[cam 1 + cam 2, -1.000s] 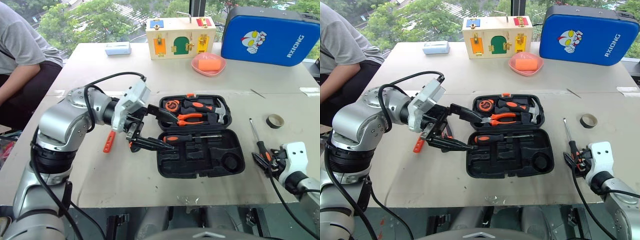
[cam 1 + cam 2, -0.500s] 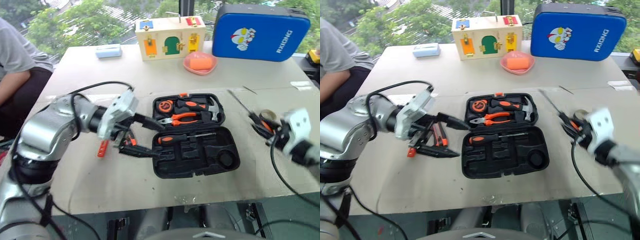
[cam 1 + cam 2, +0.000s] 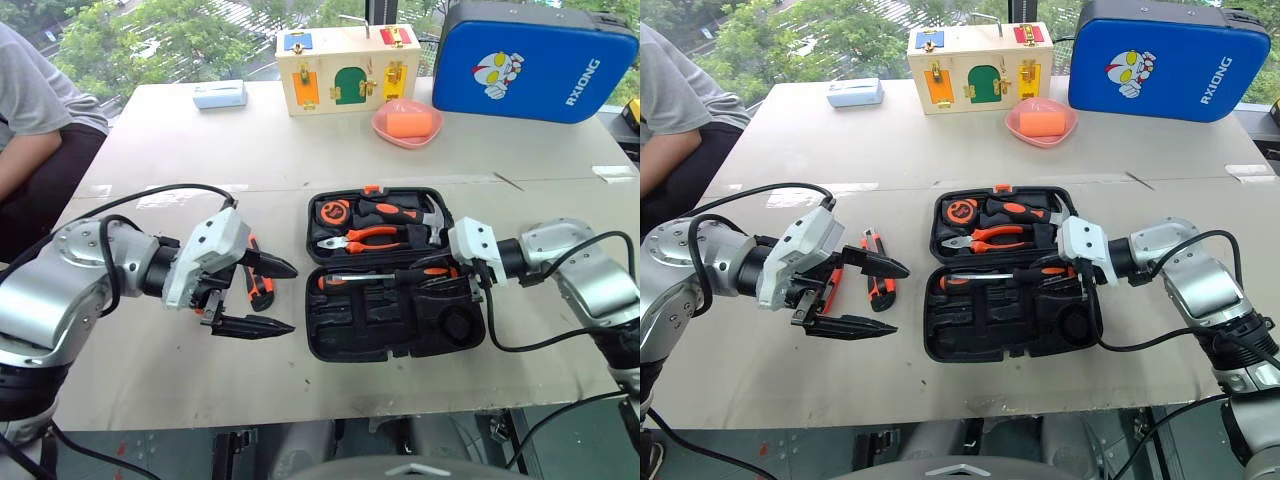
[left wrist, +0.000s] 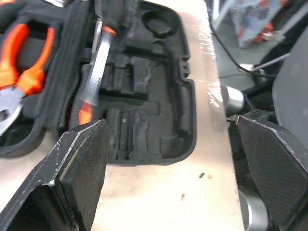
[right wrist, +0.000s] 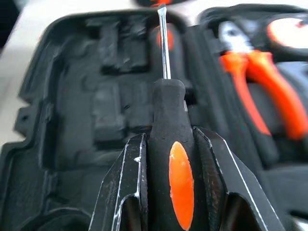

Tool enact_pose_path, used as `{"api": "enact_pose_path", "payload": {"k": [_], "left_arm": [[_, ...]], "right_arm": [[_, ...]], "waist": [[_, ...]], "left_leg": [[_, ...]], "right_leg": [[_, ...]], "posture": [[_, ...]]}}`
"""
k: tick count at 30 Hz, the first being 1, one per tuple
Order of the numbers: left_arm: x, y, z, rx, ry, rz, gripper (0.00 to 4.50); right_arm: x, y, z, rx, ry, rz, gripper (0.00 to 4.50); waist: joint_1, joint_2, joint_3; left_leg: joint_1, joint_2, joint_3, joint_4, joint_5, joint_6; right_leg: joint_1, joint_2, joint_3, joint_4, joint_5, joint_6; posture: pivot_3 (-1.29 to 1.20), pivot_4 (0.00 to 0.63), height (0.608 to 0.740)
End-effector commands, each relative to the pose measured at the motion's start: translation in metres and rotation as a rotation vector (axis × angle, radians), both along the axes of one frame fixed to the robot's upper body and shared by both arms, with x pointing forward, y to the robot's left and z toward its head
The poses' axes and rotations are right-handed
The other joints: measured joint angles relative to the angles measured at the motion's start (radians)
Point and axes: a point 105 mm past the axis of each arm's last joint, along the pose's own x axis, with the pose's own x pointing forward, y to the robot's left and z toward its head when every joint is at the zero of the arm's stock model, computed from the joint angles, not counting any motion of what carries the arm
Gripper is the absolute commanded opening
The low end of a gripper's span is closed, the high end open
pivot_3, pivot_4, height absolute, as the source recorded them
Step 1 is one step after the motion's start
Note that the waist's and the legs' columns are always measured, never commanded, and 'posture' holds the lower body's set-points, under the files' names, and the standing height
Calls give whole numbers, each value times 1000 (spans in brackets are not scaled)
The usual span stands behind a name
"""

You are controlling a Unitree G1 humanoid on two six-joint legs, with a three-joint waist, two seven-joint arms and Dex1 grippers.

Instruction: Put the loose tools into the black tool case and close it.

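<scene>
Screwdriver [image 5: 171, 159] clamped by the handle in right gripper [image 3: 462, 268], over the open black tool case [image 3: 395, 330] mid-table (left gripper [image 3: 262, 298] spread empty beside it): line shaft with the long recess, lower flat, then let go.

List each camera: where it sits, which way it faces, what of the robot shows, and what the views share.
Head stereo pair: looks forward and down over the table; both arms show, left tool open, right tool over the black tool case.
Left wrist: looks along its open fingers at the case.
Right wrist: looks along fingers shut on a screwdriver.
Shared: the case and orange-handled pliers.
</scene>
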Motion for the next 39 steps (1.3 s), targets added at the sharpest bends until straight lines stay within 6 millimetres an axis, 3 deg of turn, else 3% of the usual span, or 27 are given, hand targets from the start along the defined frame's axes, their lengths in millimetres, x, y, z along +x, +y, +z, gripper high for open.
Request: {"api": "enact_pose_path", "payload": {"k": [1, 7, 11, 13, 14, 16, 22, 27, 31, 32, 39], "left_arm": [[-1, -3, 8, -16, -51, -7, 4500], [3, -5, 12, -32, -65, -4, 4500], [4, -7, 12, -38, -72, -6, 4500], [4, -7, 12, -39, -71, -6, 4500], [4, -6, 12, -40, -70, -6, 4500], [4, -6, 11, -41, -69, -6, 4500], [6, -5, 8, -46, -66, -5, 4500], [8, -6, 6, -48, -68, -7, 4500], [8, -7, 6, -55, -71, -11, 4500], [9, -7, 6, -55, -72, -13, 4500], [9, -8, 5, -52, -72, -20, 4500]], "right_arm": [[-1, 2, -1, -26, -35, 32, 529], [5, -3, -14, -82, -28, -12, 529], [4, -5, -15, -82, -7, -30, 2583], [3, -6, -14, -81, -5, -26, 3261], [2, -6, -11, -62, -7, -27, 3861], [2, -1, -1, -9, -19, -30, 4470], [0, 22, 23, 141, 23, -44, 4470], [1, 23, 12, 127, 26, -63, 2277], [9, 15, -14, 56, 5, -95, 309], [10, 15, -20, 45, 1, -97, 16], [11, 5, -49, -76, -28, -85, 16]], "waist": [[1, 0, 0], [0, 0, 0], [0, 0, 0], [0, 0, 0], [1, 0, 0], [1, 0, 0], [-3, 0, 0], [3, 0, 0], [1, 0, 0], [1, 0, 0], [-2, -1, -1]], "left_leg": [[0, 0, 0, 0, 0, 0], [0, 0, 2, 0, 0, 0], [0, 0, 4, 0, 0, 0], [0, 0, 4, 0, 0, 0], [0, 0, 4, 0, 0, 0], [0, 0, 4, 0, 0, 0], [0, 0, 5, 0, 0, -1], [0, 0, 5, 0, 0, -1], [0, -1, 5, 1, 0, -1], [0, -1, 5, 1, 0, -1], [1, -1, 6, 1, 1, -1]], "right_leg": [[0, 0, 0, 0, 0, 0], [-2, 0, 2, 5, 0, 0], [-3, 1, 4, 7, 0, 0], [-3, 1, 5, 7, 0, 0], [-3, 1, 5, 7, 0, 0], [-4, 1, 4, 7, 0, 0], [-5, 0, 6, 9, 0, 0], [-6, 0, 6, 9, 0, 0], [-6, 1, 6, 9, 0, 0], [-7, 1, 7, 10, 0, 0], [-7, 1, 8, 12, 0, 0]], "posture": [[0, 150, 735], [0, 150, 735], [0, 150, 735], [0, 150, 735], [0, 150, 735], [0, 150, 735], [0, 150, 735], [0, 150, 735], [0, 150, 735], [0, 150, 735], [0, 150, 735]]}}
